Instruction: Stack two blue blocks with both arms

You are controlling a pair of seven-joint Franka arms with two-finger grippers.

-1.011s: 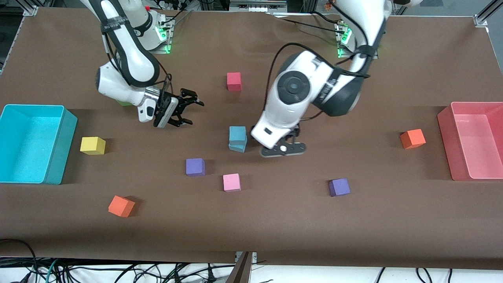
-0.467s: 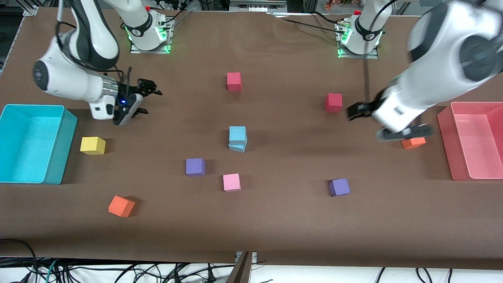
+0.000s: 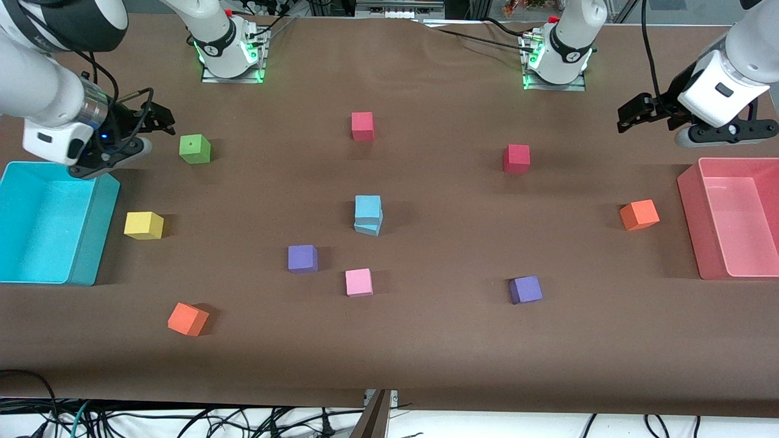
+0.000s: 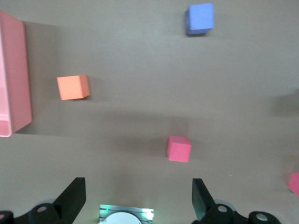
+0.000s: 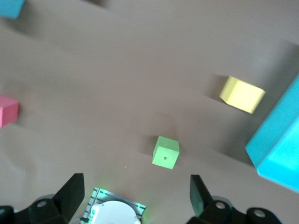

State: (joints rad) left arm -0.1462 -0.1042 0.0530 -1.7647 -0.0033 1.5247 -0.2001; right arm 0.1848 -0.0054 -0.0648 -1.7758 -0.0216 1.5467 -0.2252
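The two blue blocks [image 3: 368, 214] stand stacked near the middle of the table, the upper one [image 3: 367, 206] sitting slightly askew on the lower one [image 3: 369, 229]. No gripper touches them. My left gripper [image 3: 633, 115] hangs open and empty over the table's left-arm end, above the pink bin's corner. In the left wrist view its gripper [image 4: 138, 198] holds nothing. My right gripper [image 3: 153, 129] hangs open and empty by the cyan bin, beside the green cube. The right wrist view shows the right gripper [image 5: 135, 193] wide, and a corner of a blue block [image 5: 10, 7].
A cyan bin [image 3: 91, 225] stands at the right arm's end, a pink bin [image 3: 691, 213] at the left arm's end. Loose cubes lie about: green [image 3: 195, 149], yellow [image 3: 143, 225], two red [image 3: 362, 126] [image 3: 516, 159], two orange [image 3: 188, 319] [image 3: 639, 215], two purple [image 3: 302, 258] [image 3: 525, 289], pink [image 3: 358, 282].
Both arms have swung away from the blue stack, each toward its own end of the table and upward. The green cube and a red cube have come into view. The stack has not moved.
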